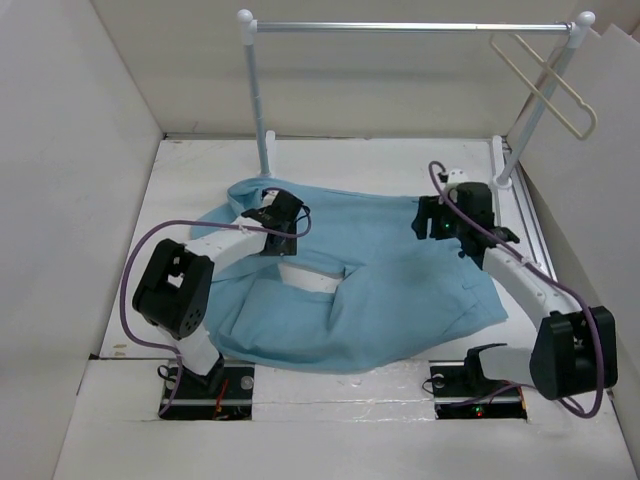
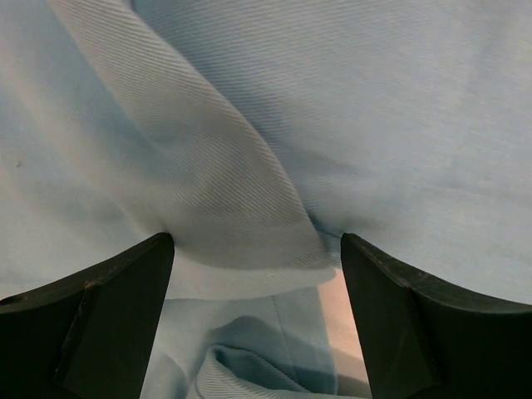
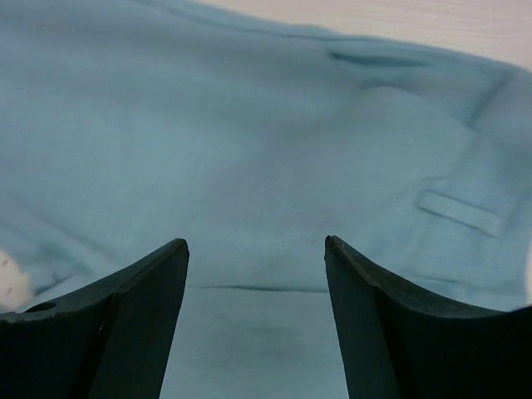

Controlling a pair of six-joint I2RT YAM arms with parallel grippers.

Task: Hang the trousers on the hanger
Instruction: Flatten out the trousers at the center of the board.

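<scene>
Left gripper (image 2: 258, 249) and right gripper (image 3: 256, 245), jaws spread, sit over the crumpled trousers (image 1: 380, 280); hanger (image 1: 590, 118) hangs far right on the rail (image 1: 400, 27).

We see the trousers (image 1: 380, 290) covering the table (image 1: 350, 160) from 9 to 4 o'clock. Bare strips lie open at 12 o'clock under the rail (image 1: 410, 27) and at 6 o'clock by the arm bases. The left post (image 1: 256, 90) stands at 11 o'clock and the right post (image 1: 522, 142) at 2, with a clear passage between them. The hanger (image 1: 548, 85) hangs at 1 o'clock, crowded by the right post and the side wall (image 1: 600, 170). Both arms lie low across the cloth. The left gripper (image 1: 270, 215) and right gripper (image 1: 428, 222) have their jaws spread.
</scene>
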